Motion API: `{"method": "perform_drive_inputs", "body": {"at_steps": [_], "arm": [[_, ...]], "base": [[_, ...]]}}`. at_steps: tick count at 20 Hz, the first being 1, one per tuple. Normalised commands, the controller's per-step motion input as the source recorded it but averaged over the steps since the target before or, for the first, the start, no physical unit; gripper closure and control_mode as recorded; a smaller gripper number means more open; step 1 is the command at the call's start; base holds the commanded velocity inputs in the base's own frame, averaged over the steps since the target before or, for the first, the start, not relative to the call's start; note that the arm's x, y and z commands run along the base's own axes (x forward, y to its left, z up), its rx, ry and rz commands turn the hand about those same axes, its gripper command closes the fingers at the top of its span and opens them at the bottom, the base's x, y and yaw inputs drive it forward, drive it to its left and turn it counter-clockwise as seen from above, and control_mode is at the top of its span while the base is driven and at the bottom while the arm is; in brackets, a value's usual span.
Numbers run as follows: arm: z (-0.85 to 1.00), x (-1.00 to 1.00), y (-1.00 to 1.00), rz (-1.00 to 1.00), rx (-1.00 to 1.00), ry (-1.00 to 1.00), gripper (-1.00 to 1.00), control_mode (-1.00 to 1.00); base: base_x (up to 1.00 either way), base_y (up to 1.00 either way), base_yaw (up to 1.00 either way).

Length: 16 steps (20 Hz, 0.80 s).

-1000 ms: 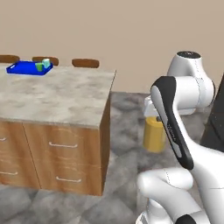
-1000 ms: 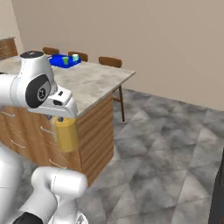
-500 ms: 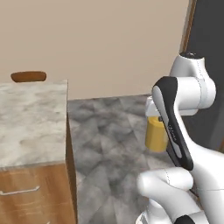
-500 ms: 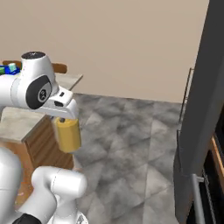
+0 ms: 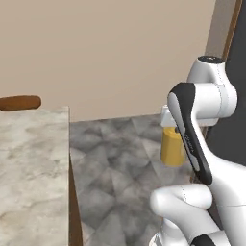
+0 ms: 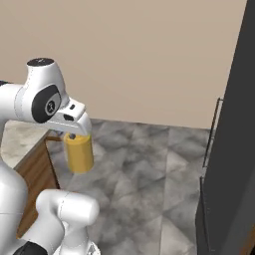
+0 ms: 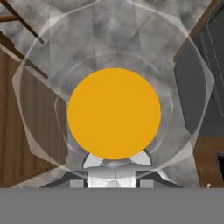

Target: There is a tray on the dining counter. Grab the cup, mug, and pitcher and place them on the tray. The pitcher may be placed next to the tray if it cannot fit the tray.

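You are driving the base forward alongside the table [image 5: 29,163] while the pincer [image 6: 73,133] is gripping the pitcher [image 6: 78,153]; the tray is out of view, so delivery is waiting.

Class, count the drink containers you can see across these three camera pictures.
1: the pitcher of orange liquid hangs from the gripper above the floor. Others may sit outside these views.
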Motion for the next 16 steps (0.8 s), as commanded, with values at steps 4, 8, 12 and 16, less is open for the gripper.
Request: {"method": "perform_drive_inputs", "body": {"at_steps": [4,8,12,16], "arm": [[0.00,0.00,0.00,0.00,0.00,0.00,1.00,1.00],[0.00,0.00,0.00,0.00,0.00,0.00,1.00,1.00],[0.00,0.00,0.00,0.00,0.00,0.00,1.00,1.00],[0.00,0.00,0.00,0.00,0.00,0.00,1.00,1.00]], "base": [[1.00,-0.10,-0.01],[1.00,-0.17,0.00],[1.00,-0.20,0.00],[1.00,-0.21,0.00]]}}
